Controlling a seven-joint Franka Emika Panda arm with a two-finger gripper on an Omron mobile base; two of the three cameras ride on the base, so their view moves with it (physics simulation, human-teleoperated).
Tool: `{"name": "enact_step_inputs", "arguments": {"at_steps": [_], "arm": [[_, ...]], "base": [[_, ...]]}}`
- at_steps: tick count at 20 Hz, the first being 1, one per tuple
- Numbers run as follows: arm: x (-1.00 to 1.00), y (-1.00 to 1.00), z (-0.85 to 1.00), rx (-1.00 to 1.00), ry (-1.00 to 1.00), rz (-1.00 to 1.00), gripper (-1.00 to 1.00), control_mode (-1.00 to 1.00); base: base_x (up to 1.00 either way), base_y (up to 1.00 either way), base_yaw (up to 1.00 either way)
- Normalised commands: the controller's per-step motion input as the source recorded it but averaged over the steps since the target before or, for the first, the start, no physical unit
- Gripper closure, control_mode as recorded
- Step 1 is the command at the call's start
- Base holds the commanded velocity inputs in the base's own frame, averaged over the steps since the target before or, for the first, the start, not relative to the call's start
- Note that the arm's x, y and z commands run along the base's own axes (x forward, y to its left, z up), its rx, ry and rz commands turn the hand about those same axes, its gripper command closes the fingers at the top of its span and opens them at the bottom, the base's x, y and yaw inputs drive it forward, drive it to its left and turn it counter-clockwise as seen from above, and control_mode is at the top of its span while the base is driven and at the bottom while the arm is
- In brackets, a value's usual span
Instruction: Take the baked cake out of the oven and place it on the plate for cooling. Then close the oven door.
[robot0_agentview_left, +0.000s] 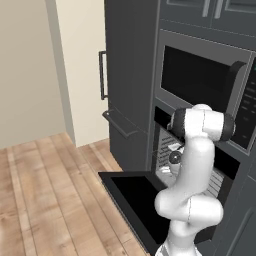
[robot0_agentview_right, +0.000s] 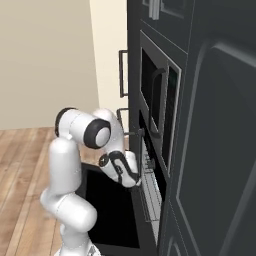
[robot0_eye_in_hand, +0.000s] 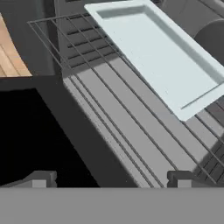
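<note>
Reaching into oven (robot0_agentview_left: 200, 165), gripper (robot0_eye_in_hand: 111, 181) open, fingers wide apart, holding nothing, above wire rack (robot0_eye_in_hand: 144, 127). Pale rectangular tray (robot0_eye_in_hand: 162, 57) sits on rack. Oven door (robot0_agentview_left: 135, 197) dropped flat open. Cake can't be made out.

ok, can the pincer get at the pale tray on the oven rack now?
Probably yes: oven door is down, pincer sits open at the rack front, nothing between it and the tray.
</note>
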Motion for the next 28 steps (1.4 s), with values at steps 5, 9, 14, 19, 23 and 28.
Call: {"name": "enact_step_inputs", "arguments": {"at_steps": [5, 9, 14, 19, 23, 28], "arm": [[-0.52, 1.0, 1.0, -0.02, 0.0, 0.19, -1.0, -1.0], [-0.19, 0.91, 1.0, 0.0, 0.0, 0.15, -1.0, -1.0], [0.0, 0.77, 1.0, 0.0, 0.0, 0.09, -1.0, -1.0], [0.06, 0.74, 1.0, -0.01, 0.03, 0.01, -1.0, -1.0], [-0.01, 0.83, 1.0, -0.14, 0.14, 0.0, -1.0, -1.0], [-0.07, 0.94, 1.0, -0.22, 0.17, 0.0, -1.0, -1.0]], "base": [[0.0, 0.0, 0.0], [0.0, 0.0, 0.0], [0.0, 0.0, 0.0], [0.0, 0.0, 0.0], [0.0, 0.0, 0.0], [0.0, 0.0, 0.0]]}}
